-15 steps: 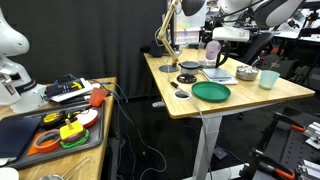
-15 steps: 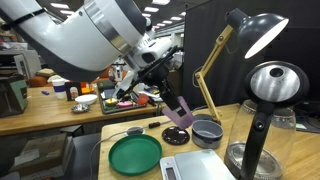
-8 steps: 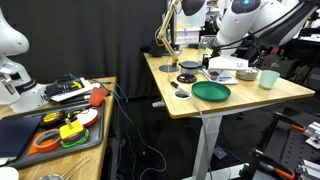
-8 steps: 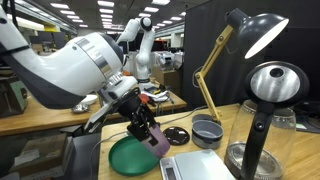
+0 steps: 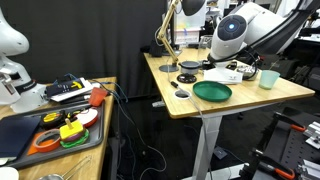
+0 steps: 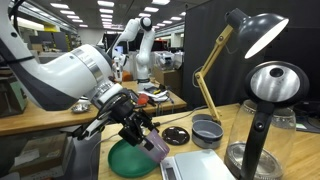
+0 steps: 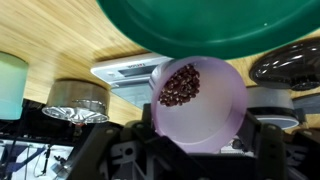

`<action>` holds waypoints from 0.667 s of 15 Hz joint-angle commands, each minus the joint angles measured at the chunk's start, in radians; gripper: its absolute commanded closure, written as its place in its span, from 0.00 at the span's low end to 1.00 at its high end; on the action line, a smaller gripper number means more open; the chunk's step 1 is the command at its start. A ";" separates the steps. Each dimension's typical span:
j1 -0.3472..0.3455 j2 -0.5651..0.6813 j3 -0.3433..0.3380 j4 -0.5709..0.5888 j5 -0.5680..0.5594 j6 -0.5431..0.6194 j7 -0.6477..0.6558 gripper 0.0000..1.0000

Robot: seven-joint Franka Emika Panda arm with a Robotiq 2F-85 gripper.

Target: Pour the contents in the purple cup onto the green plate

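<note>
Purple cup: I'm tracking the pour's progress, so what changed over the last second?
The gripper, shut on the purple cup, carried it down and across from beside the grey bowl to the green plate's edge, tilted. The contents remain inside the cup; plate, bowl and scale stayed put.

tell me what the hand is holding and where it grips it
The hand holds the purple cup, clamped across its side walls. The contents are inside it.

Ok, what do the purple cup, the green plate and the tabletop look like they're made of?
The purple cup looks like matte plastic: even lilac colour, soft sheen, smooth wall. The green plate seems to be smooth plastic, possibly glazed: uniform dark green with a slight shine. The tabletop shows pale wood grain, perhaps laminate.
</note>
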 commanded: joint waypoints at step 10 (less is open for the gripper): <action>-0.014 0.094 0.168 0.074 0.119 -0.386 0.034 0.46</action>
